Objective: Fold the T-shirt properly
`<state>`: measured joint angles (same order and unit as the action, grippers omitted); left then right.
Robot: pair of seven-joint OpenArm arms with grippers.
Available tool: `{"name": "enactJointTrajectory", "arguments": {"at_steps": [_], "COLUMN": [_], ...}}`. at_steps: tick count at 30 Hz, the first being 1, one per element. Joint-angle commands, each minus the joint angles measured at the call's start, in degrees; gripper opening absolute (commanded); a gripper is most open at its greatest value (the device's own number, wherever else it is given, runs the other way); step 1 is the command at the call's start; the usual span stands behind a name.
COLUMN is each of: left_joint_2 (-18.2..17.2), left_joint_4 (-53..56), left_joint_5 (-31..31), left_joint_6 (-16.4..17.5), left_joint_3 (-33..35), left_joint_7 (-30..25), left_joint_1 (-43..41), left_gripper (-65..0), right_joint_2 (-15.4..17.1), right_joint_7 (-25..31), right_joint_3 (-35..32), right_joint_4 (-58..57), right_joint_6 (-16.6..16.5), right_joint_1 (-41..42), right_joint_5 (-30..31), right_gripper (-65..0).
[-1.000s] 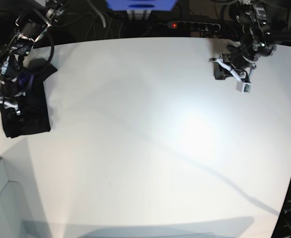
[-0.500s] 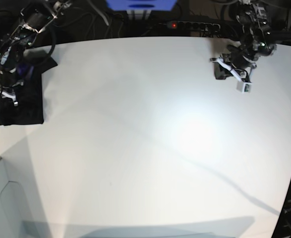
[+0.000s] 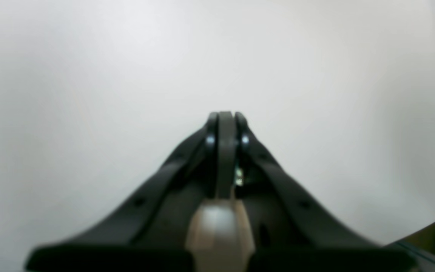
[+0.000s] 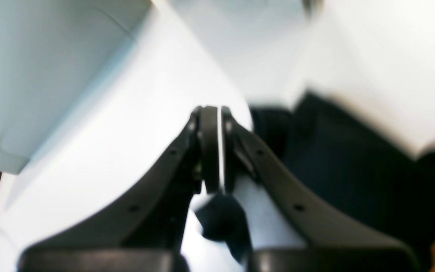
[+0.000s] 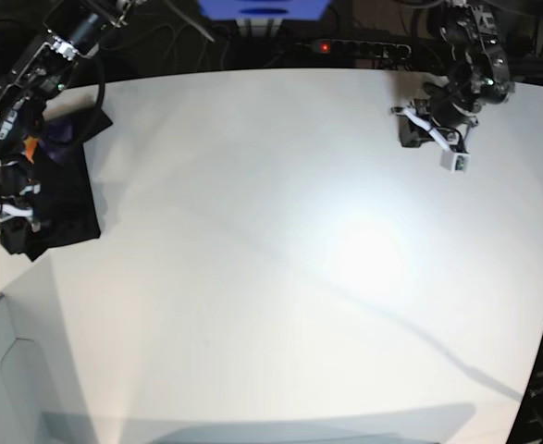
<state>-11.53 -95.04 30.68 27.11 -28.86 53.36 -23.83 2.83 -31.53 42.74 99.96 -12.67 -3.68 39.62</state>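
White tabletop (image 5: 299, 259) carries the folded black fabric T-shirt (image 5: 63, 199) at its far-left edge. Right gripper (image 4: 212, 113), jaws together and empty, is raised above it; left gripper (image 3: 225, 117) likewise closed. Folding looks finished; next, retreat.

T-shirt (image 5: 63, 199) on table (image 5: 280, 259) left edge, arms at far corners
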Motion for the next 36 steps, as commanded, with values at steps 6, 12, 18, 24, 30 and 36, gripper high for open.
{"name": "enactJointTrajectory", "arguments": {"at_steps": [6,12,18,24,30,36], "left_joint_2": [-0.03,2.43,5.24,10.43,12.54,7.09], "left_joint_4": [-9.26,-17.79,-19.20,-13.75,1.46,37.51], "left_joint_5": [-0.92,-1.01,-1.09,-1.62,-15.69,-29.84], "left_joint_6": [-0.34,-0.34,-0.34,-0.34,-0.34,-1.05], "left_joint_3": [-6.87,-14.35,-19.71,-22.35,-18.74,-10.83], "left_joint_7": [0.39,-1.63,-18.51,-46.73,-70.11,-106.51], "left_joint_1": [-1.35,-4.60,-13.84,-20.34,-21.84,-18.76], "left_gripper": [-65.0,-65.0,-65.0,-65.0,-65.0,-65.0], "right_joint_2": [0.47,-1.56,-1.64,-1.20,-1.64,-0.32], "right_joint_7": [1.95,1.33,1.95,1.95,2.03,15.92], "right_joint_3": [1.17,8.56,11.10,10.84,10.58,10.58], "right_joint_4": [11.64,13.31,10.94,4.34,-6.91,-30.29], "right_joint_6": [-0.83,-0.83,-0.92,-6.10,-16.92,-22.10], "right_joint_1": [-7.88,-16.49,-27.66,-34.69,-34.95,-35.13], "right_joint_5": [0.78,0.60,0.43,-1.51,-19.00,-29.37], "right_gripper": [-65.0,-65.0,-65.0,-65.0,-65.0,-65.0]}}
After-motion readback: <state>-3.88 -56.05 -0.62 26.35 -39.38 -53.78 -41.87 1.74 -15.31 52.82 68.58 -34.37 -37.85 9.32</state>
